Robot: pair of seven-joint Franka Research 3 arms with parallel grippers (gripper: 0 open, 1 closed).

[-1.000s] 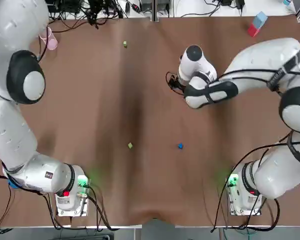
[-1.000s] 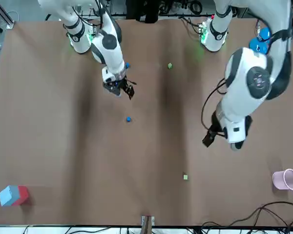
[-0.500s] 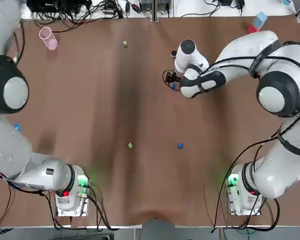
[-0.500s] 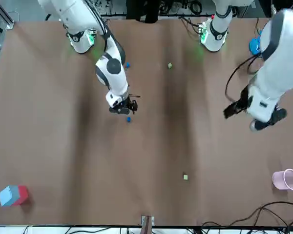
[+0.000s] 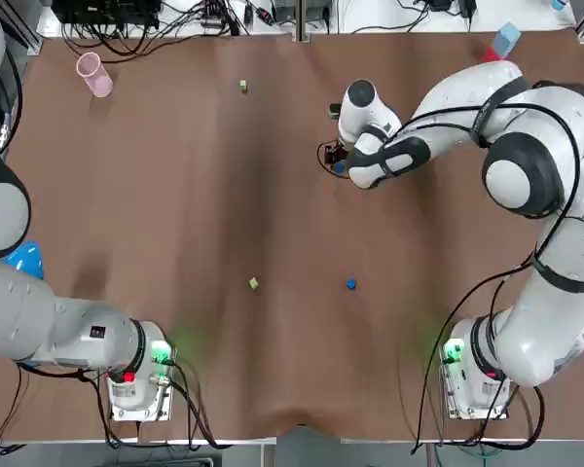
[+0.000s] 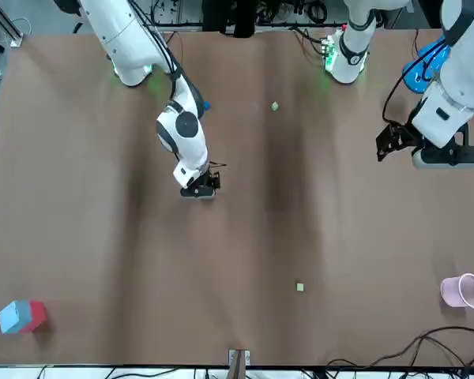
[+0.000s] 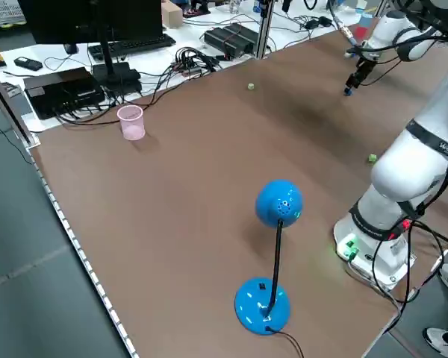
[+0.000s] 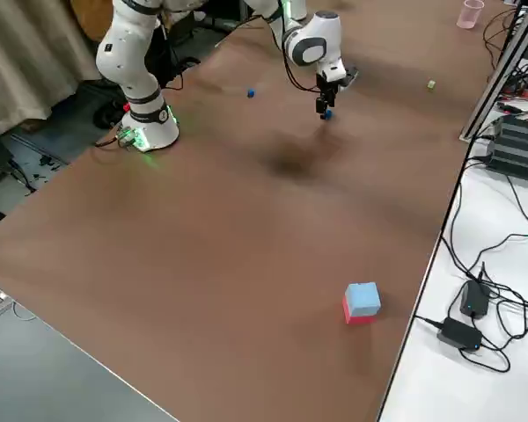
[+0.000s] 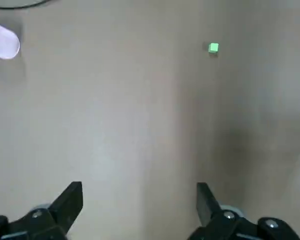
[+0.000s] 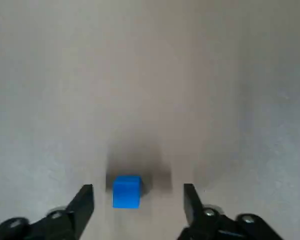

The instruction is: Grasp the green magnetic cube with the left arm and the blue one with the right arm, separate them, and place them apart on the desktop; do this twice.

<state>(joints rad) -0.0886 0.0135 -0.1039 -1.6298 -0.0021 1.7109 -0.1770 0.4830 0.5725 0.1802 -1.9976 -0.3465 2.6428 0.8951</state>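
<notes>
Top view places the right pincer (image 5: pixel 337 163) low over the far half of the brown surface (image 5: pixel 175 214), a little right of the midline. Its wrist view shows the fingers (image 10: pixel 84 199) spread and released. The far blue cube (image 10: pixel 126 191) rests on the surface between them, nearer one finger and touching neither.

The near blue cube (image 5: pixel 351 284) lies closer to the arms' bases, well apart from the far one. The near green cube (image 5: pixel 253 283) sits level with it to the left, the two clearly separated. The far green cube (image 5: pixel 243 87) lies near the far edge, well apart from all the others.

The left pincer (image 9: pixel 138 190) hangs high over the robot's left side of the surface, fingers released and holding nothing. Its wrist view looks down on the far green cube and a pink cup (image 9: pixel 2 42). The cup stands upright near the far left corner.

A blue-and-red block (image 5: pixel 500 46) sits at the far right corner. A blue round-headed stand (image 7: pixel 272 224) stands at the left edge, near the left arm's base.
</notes>
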